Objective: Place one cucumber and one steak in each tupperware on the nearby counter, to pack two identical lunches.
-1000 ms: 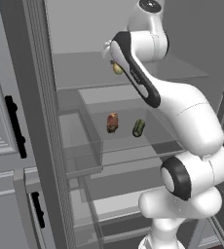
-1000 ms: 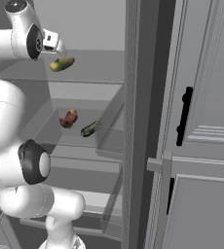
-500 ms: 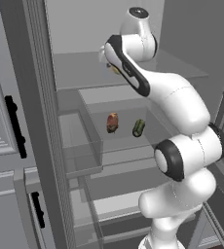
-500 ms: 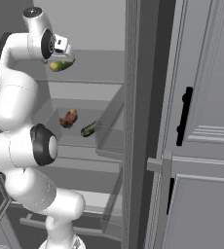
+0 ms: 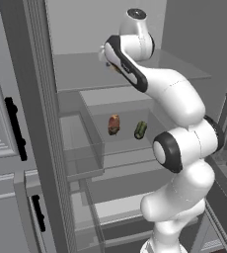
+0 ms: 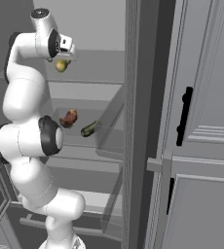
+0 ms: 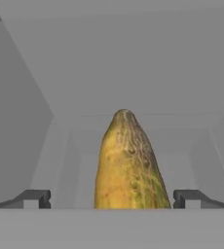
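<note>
Left base view, L to R: grey panelled door w/ black handle, then the open fridge interior. Upper shelf spans the back; below it a clear drawer holds a steak and, just right of it but apart, a dark green cucumber. The white arm rises from lower right and reaches up over the upper shelf; gripper sits at the arm's far end, near the shelf surface, mostly hidden by the wrist.

Right base view, L to R: arm at left, gripper up top w/ a yellow-green cucumber right under it on the upper shelf. Lower down, steak then green cucumber in the drawer. Fridge frame, then panelled door w/ black handle at right.

Hand view: yellow-green cucumber lies lengthwise in the centre, between the two fingertips, apart from both. Jaws spread wide, released, grasping nothing.
</note>
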